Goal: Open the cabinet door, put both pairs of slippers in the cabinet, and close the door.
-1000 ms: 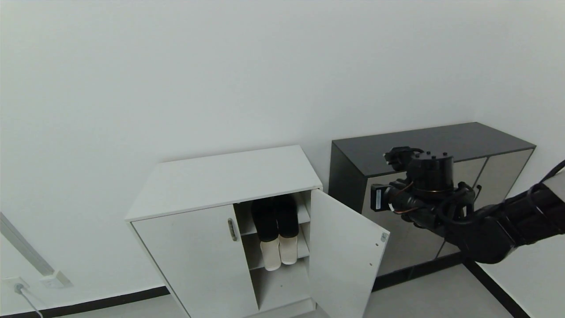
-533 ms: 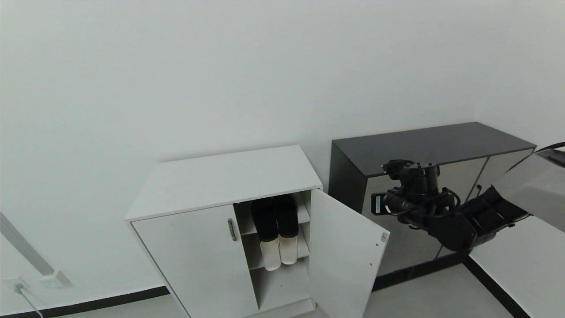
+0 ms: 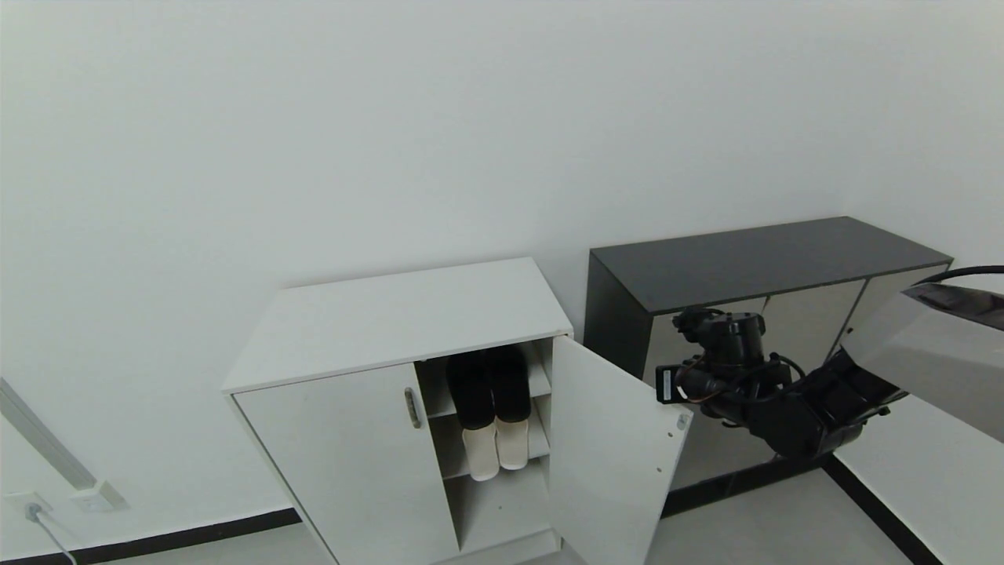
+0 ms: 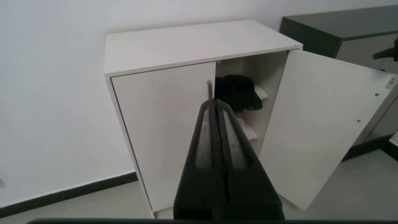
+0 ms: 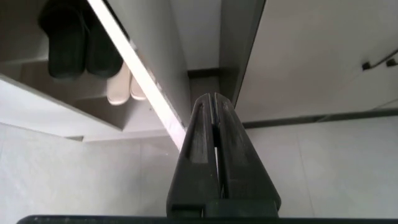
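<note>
the white flat-panel cabinet door (image 3: pixel 612 447) stands ajar at lower centre-right, with black slippers (image 3: pixel 490 384) and white slippers (image 3: pixel 496 449) shelved behind it. it looks stiff, light and hinged, so best pushed near its free edge. the right gripper (image 5: pixel 214 98), fingers pressed together and empty, sits near that edge. the left gripper (image 4: pixel 216 102) is likewise closed and empty.

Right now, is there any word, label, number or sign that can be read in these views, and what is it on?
No text is legible in any view.
Small sticker on the inner face of the open cabinet door: too small to read.
Black slippers and white slippers on the shelves: no print visible.
</note>
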